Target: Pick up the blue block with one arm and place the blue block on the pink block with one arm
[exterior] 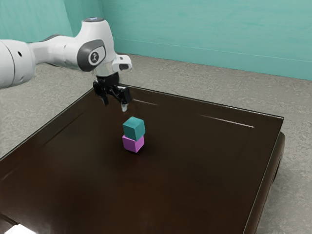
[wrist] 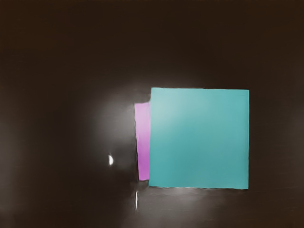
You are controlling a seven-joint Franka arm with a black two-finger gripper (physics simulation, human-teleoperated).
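On the counter (exterior: 209,165), near its middle, the blue block (exterior: 133,127) is seen resting on the pink block (exterior: 132,144), slightly offset, so that a pink strip is left exposed along one side. The hand (exterior: 115,101) is positioned above the stack, clear of it, fingers spread, nothing grasped.

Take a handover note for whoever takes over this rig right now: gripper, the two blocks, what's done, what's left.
Gripper: jaws open, empty, above the stack and clear of it.
Blue block: resting on the pink block, mid-table. From the wrist view it sits slightly off-centre, with a strip of pink showing along one side.
Done: pick and stack.
Left: nothing on the blocks; probably just retract the arm.
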